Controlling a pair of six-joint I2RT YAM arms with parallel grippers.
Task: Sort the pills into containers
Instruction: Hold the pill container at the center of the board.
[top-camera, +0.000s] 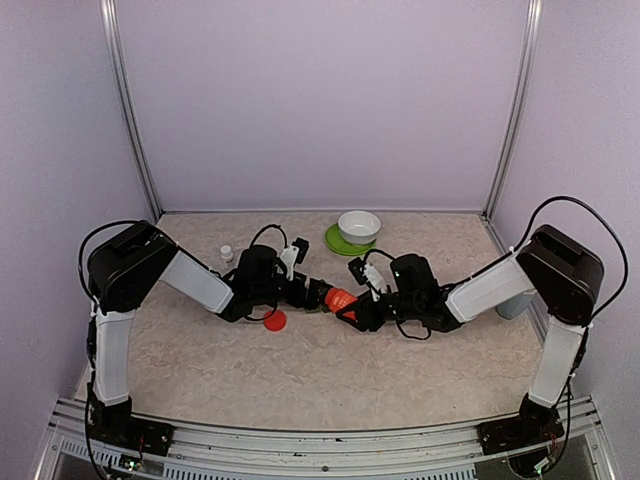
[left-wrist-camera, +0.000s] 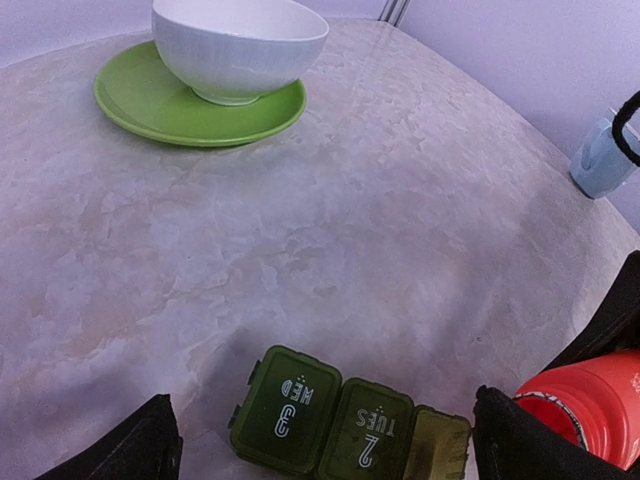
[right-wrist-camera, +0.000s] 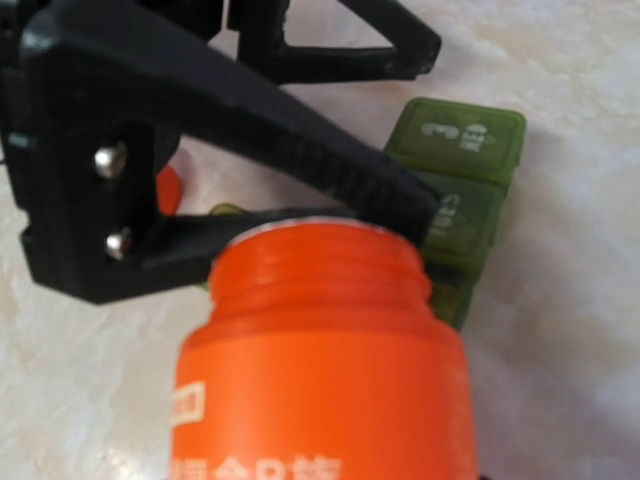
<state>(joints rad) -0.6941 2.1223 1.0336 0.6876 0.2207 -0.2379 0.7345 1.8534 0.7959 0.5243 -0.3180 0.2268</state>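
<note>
The dark green strip of containers lies on the table between the fingers of my left gripper, which is open and straddles it. The lids marked 3 WED and 2 TUES are closed; the third compartment stands open. My right gripper is shut on the red bottle, uncapped and tilted with its mouth toward the strip. The bottle also shows at the left wrist view's right edge. No pills show.
A white bowl sits on a green plate at the back. A red cap lies in front of the left gripper. A tiny white bottle stands at the back left. A pale blue object is at the right.
</note>
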